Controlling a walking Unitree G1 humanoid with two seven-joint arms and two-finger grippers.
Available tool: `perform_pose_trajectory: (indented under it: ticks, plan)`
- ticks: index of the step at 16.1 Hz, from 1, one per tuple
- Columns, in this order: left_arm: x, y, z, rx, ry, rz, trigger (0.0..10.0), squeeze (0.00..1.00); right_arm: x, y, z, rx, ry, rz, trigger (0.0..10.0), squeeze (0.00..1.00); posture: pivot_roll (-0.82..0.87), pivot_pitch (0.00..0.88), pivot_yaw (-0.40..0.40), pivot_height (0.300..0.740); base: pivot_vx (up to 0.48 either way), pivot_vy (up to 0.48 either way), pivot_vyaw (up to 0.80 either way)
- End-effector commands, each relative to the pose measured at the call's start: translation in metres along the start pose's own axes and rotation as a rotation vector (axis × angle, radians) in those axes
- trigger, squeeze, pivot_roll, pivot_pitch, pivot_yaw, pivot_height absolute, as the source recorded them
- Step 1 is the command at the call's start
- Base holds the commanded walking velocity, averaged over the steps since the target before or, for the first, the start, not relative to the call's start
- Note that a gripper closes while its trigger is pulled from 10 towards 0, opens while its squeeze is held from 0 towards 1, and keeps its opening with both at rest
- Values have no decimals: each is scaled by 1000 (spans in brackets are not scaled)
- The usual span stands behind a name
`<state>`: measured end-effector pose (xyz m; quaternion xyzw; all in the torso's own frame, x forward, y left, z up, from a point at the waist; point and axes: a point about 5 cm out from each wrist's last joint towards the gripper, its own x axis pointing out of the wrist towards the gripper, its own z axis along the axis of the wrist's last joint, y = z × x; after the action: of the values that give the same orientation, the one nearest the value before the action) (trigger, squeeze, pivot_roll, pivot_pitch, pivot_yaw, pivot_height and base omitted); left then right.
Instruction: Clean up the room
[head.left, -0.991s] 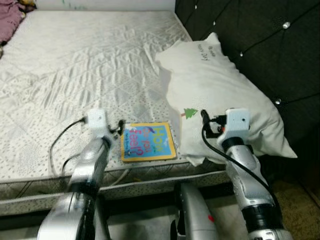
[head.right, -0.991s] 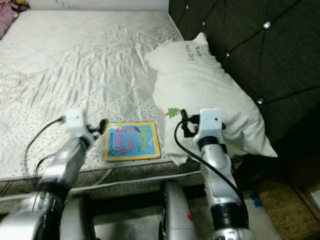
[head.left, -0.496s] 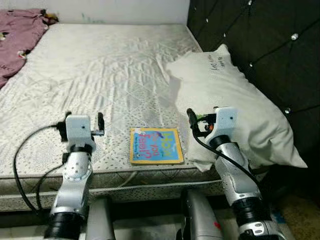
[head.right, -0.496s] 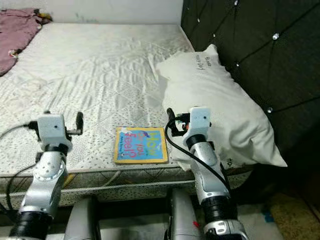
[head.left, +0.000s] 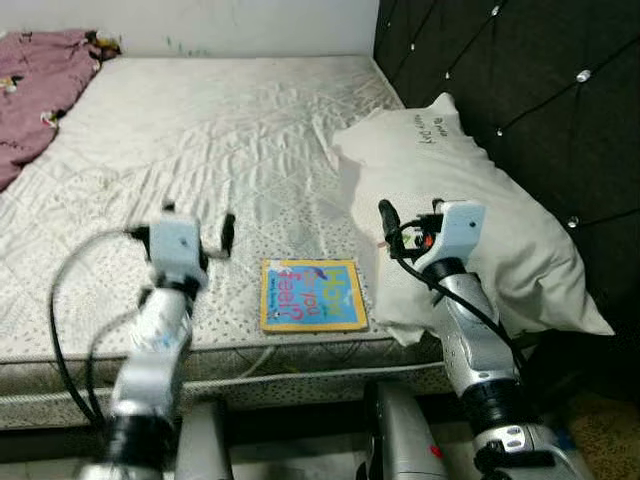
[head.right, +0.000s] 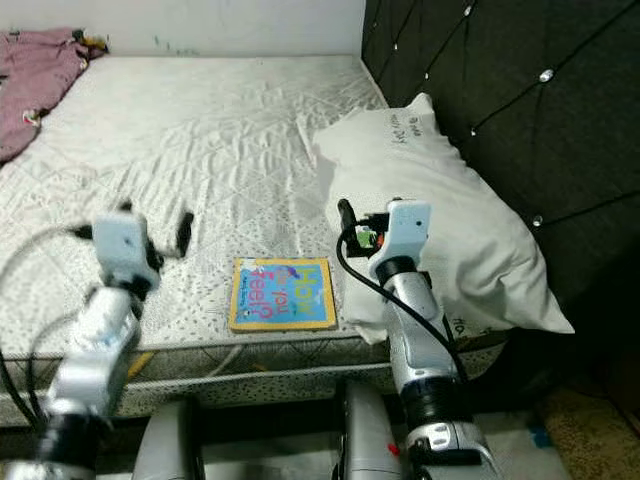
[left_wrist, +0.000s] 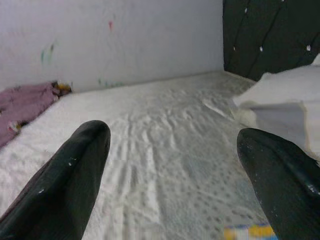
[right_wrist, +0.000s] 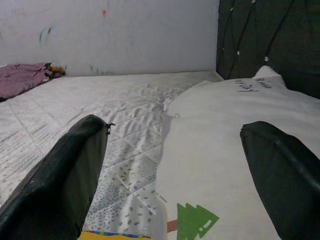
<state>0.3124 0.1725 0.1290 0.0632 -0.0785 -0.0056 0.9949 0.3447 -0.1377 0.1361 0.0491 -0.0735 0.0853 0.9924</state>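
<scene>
A colourful children's book (head.left: 312, 295) lies flat near the front edge of the white mattress (head.left: 200, 120), beside a big white pillow (head.left: 470, 200). My left gripper (head.left: 200, 222) hovers open above the mattress, a little left of the book, with nothing between its fingers. My right gripper (head.left: 410, 215) is open over the pillow's near corner, just right of the book. The left wrist view shows the book's edge (left_wrist: 247, 232) low between the fingers (left_wrist: 70, 185). In the right wrist view the pillow (right_wrist: 215, 150) and a book corner (right_wrist: 115, 235) lie under the open gripper (right_wrist: 175, 127).
A purple garment (head.left: 40, 80) lies at the far left of the bed. A dark tufted headboard (head.left: 500, 60) rises to the right behind the pillow. The mattress edge (head.left: 250, 360) runs just in front of me, with the floor below.
The camera shifted and more of the purple garment came into sight. My left gripper drew back left from the book's edge, then rose and is blurred. The right gripper lifted slightly over the pillow.
</scene>
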Motion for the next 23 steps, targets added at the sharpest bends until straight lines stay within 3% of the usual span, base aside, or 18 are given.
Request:
perform_pose_trajectory:
  ticks: [1,5,8,11,14,23]
  plan:
    - [0,-3,8,1,-35,9,10000,0,-2,-1,5,7,-33,-11,10000,0,-41,0,9,609,0,0,0]
    - [-11,2,5,-5,-20,85,10000,0,-9,-6,-1,-25,-9,-36,10000,0,-15,0,-23,659,0,0,0]
    - [-22,0,0,-1,-3,78,10000,0,-12,-3,-1,-32,-10,-38,10000,0,-16,0,-27,703,0,0,0]
    - [-22,-6,4,-28,9,56,10000,0,-11,-4,2,-38,-15,-67,10000,0,-29,0,-7,740,0,0,0]
    - [-28,-12,1,-56,38,-9,10000,0,-19,-13,0,-44,-4,-114,10000,0,-47,0,10,740,0,0,0]
    - [-32,-13,5,-70,55,-9,10000,0,-40,-13,-15,-47,71,-158,10000,0,-47,18,3,740,0,0,0]
